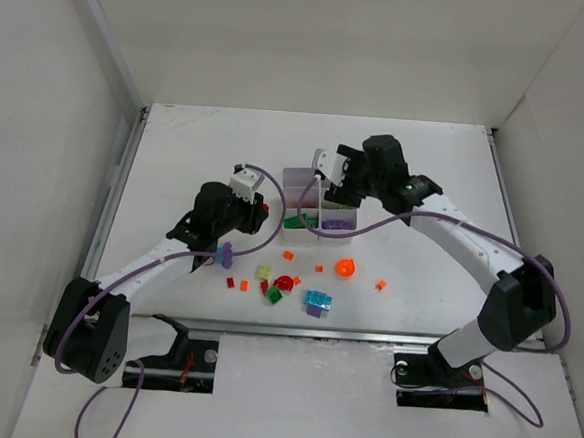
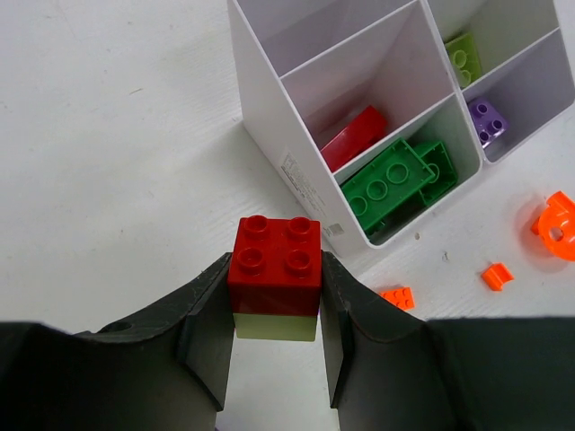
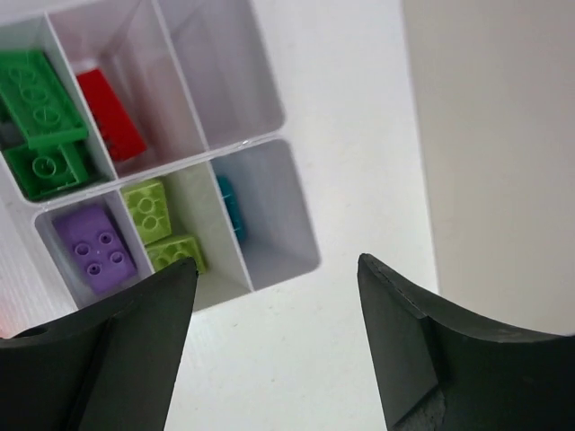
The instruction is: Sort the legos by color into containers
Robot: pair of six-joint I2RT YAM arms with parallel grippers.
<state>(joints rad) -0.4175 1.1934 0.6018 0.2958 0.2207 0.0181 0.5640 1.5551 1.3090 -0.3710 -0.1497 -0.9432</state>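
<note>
A: Where do the legos sit?

B: The loose legos point(image 1: 302, 285) lie scattered on the desk point(image 1: 197, 142) at 6 o'clock of the white tray point(image 1: 292, 184). Others are inside its compartments: green bricks point(image 2: 395, 184), a red slab point(image 2: 355, 136) next door, a purple brick point(image 3: 94, 249), yellow-green bricks point(image 3: 148, 206) and a cyan brick point(image 3: 227, 206) against a divider.

A: And the left tool?

B: The left tool point(image 2: 276, 269) is closed part-way onto a red brick point(image 2: 274, 242) that has a yellow-green piece point(image 2: 274, 326) under it, with one finger flat against each side. The tray's near corner stands at 1 o'clock of that brick, close but apart. Two orange bits point(image 2: 397, 297) lie at 3 o'clock, just off the tray's wall. From 9 to 12 o'clock only white desk shows. The brick is lifted off the desk.

A: The right one?

B: The right tool point(image 3: 277, 269) gapes wide with nothing between its fingers point(image 3: 135, 350). It hangs over the tray's rim by the cyan compartment. At 3 o'clock of the tray, a strip of desk runs to the beige side wall point(image 3: 485, 135).
</note>
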